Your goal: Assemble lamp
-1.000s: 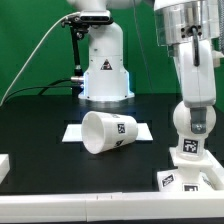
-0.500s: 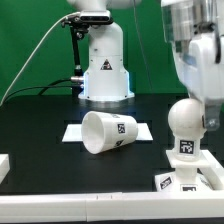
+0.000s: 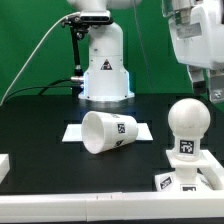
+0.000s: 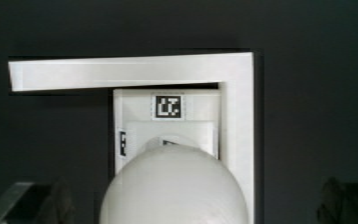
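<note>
A black table (image 3: 40,150) sits before a green backdrop (image 3: 30,40). The shade (image 3: 108,132) lies on its side on the marker board (image 3: 72,131), its long axis running left-right in the exterior view. It is well left of and below the gripper (image 3: 212,92). The gripper hangs empty, jaws seemingly spread, over the bulb (image 3: 187,118), which stands on the base (image 3: 190,180) at near right. The frame edge cuts off part of the gripper.

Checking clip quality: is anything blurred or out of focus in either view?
Exterior view: the arm looks slightly smeared, while the bulb and shade look crisp. Wrist view: the near bulb is soft and washed out; the tag on the base is sharper.
</note>
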### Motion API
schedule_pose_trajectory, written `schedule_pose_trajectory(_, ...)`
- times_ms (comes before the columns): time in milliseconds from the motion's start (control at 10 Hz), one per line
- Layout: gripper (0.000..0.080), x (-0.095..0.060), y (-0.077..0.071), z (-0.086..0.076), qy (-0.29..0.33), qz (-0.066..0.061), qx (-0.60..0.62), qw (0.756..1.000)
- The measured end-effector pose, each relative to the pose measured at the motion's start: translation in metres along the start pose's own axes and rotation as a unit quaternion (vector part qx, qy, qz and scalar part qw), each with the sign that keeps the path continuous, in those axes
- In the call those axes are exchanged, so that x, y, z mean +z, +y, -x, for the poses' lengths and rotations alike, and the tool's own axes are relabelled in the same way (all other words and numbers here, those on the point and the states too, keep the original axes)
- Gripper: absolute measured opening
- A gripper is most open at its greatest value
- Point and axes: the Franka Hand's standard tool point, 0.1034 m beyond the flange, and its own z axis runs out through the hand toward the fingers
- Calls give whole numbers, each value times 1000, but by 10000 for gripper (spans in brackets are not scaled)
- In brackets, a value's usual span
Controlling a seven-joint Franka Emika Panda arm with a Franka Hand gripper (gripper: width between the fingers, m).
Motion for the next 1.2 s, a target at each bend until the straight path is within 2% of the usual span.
schedule_pose_trajectory(300, 698, 0, 0, 0, 0, 0, -3, 1000)
schedule_pose_trajectory(400, 698, -6, 2, -6, -2, -2, -40, 999)
schedule_pose_trajectory(700, 698, -24, 27, -25, -6, 3, -111, 994)
schedule_pose_trajectory(800, 698, -26, 28, -24, -6, 1, -109, 994)
schedule_pose_trajectory(1200, 698, -21, 30, -27, -4, 3, -124, 992)
